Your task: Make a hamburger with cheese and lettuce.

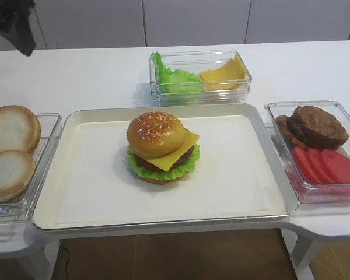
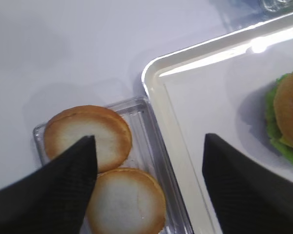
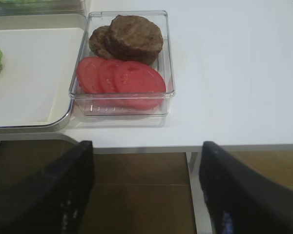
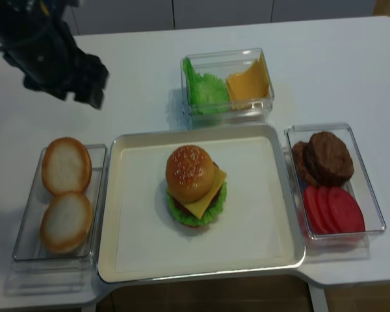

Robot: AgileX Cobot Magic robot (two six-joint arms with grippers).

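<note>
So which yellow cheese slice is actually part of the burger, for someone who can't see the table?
Find the big cream metal tray in the middle of the white table; on it stands the assembled burger with its sesame-seeded golden bun. The flat square yellow cheese slice lies just under that bun, one corner jutting out. The other yellow slices are piled in the clear box behind the tray.

Worktop (image 1: 76, 76): white, smooth, with a cut-out along the near edge. Items resting directly on it:
- Tray (image 1: 280, 175): cream, silver-rimmed, rectangular, centred at the near edge.
- Left bin (image 1: 49, 140): clear plastic, just beside the tray's left rim, holding two pale bun halves.
- Rear bin (image 1: 154, 87): clear plastic, just behind the tray, holding green leaves and yellow slices.
- Right bin (image 1: 274, 111): clear plastic, just beside the tray's right rim, holding brown patties and red slices.
</note>
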